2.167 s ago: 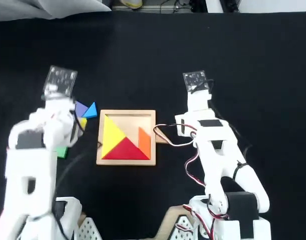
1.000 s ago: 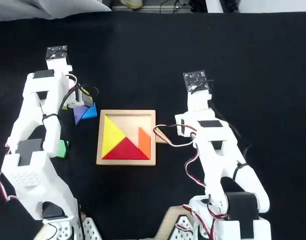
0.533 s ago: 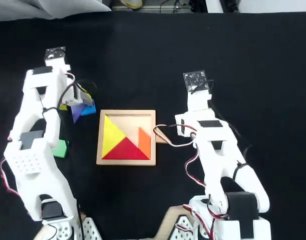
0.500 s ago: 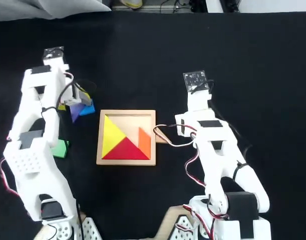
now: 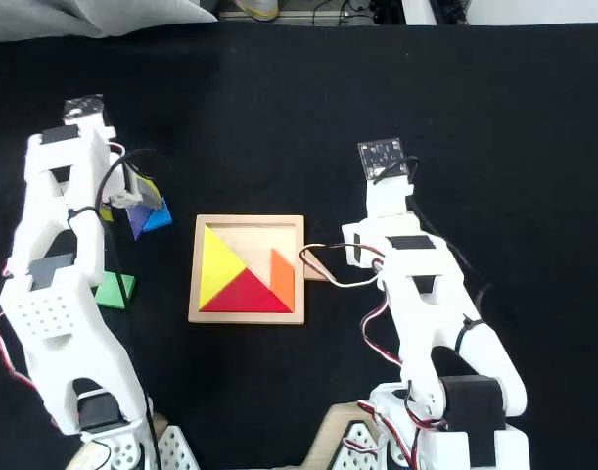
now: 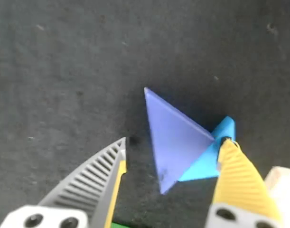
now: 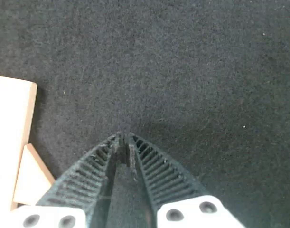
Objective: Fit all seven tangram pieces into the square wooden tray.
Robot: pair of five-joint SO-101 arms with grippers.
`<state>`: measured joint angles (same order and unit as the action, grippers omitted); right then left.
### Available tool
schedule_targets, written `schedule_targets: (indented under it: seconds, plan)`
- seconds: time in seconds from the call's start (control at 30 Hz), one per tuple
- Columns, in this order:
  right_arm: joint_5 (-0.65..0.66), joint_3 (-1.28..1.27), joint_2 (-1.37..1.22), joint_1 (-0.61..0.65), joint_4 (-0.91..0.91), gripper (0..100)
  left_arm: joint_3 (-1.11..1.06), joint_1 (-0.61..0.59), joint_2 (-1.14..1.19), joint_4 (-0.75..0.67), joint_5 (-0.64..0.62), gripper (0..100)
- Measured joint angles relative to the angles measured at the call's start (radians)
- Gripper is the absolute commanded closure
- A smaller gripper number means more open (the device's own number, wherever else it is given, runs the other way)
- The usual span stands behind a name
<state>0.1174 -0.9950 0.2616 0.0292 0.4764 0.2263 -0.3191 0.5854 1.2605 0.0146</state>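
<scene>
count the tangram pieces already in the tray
3. In the tray, a yellow triangle lies on the left, a red triangle along the near edge, an orange piece against the right edge. None looks hidden.

Within the pale wooden tray [image 5: 254, 235], a yellow piece [image 5: 218, 264], red piece [image 5: 247, 294] and orange piece [image 5: 282, 274] are seen.
</scene>
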Motion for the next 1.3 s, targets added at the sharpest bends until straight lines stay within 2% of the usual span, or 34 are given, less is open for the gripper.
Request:
schedule_targets:
  seconds: [0.37,0.8,1.3]
  plan:
    - [0.0,0.0,0.0,0.0,0.0,98.3,0.069,-0.015,0.012,0.0,-0.094,70]
    - [0.0,0.0,0.0,0.0,0.0,98.3,0.055,0.048,0.061,-0.006,-0.107,70]
    - [0.0,0.0,0.0,0.0,0.0,98.3,0.055,0.005,0.069,-0.011,-0.094,70]
